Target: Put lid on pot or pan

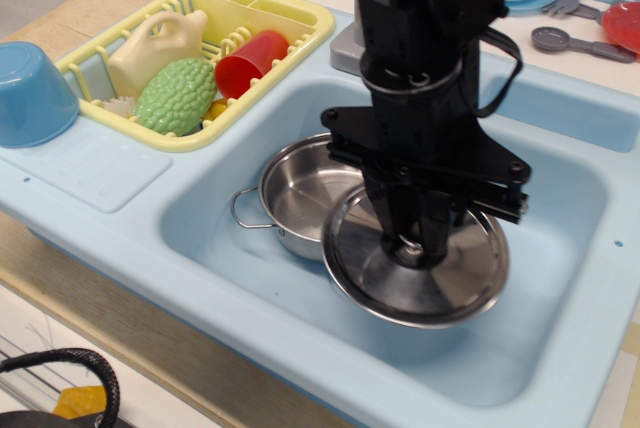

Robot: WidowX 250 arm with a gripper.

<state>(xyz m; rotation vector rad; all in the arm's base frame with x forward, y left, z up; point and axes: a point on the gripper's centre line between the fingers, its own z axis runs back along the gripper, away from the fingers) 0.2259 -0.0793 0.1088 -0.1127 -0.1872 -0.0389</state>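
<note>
The round shiny steel lid (400, 283) hangs in the air over the light-blue sink (560, 278), tilted a little. My black gripper (412, 245) is shut on the lid's small centre knob and holds it from above. The shallow steel pot (300, 193) stands on the sink floor at the left, with one wire loop handle showing on its left side. The lid's left edge overlaps the pot's right rim in this view and sits higher than the pot.
A yellow dish rack (290, 18) with a green bumpy vegetable (177, 95), a red cup (250, 63) and a cream jug stands at the back left. A blue bowl (30, 93) lies upside down at the far left. Plates and utensils lie at the back right.
</note>
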